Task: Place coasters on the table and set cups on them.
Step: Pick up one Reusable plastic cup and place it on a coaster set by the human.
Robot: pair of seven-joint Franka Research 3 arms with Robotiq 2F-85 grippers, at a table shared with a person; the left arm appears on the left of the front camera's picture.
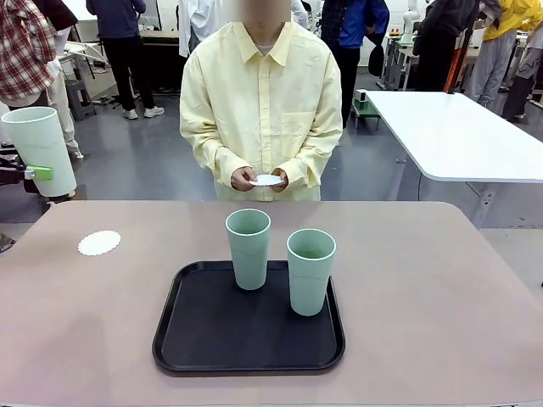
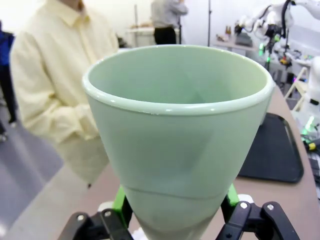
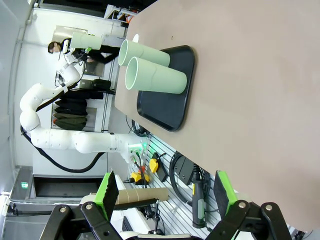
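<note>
At the left edge of the front view, the left gripper (image 1: pixel 38 173) is clamped on a cup (image 1: pixel 36 140), held upright in the air beside the table (image 1: pixel 441 288). At bottom centre, a second cup (image 1: pixel 249 248) and a third cup (image 1: pixel 310 270) stand on a black tray (image 1: pixel 212 339). One coaster (image 1: pixel 99 243) lies on the table, left of centre. A person (image 1: pixel 261 102) at top centre holds another coaster (image 1: pixel 266 180). At the bottom of its wrist view, the right gripper (image 3: pixel 165 192) is spread wide, empty.

- Front camera is facing across the table (image 1: pixel 441 297).
- Left wrist camera is hugging the cup (image 2: pixel 175 150) between its fingers (image 2: pixel 120 202).
- Right wrist camera — rolled sideways — is sharing the tray (image 3: pixel 167 112).
</note>
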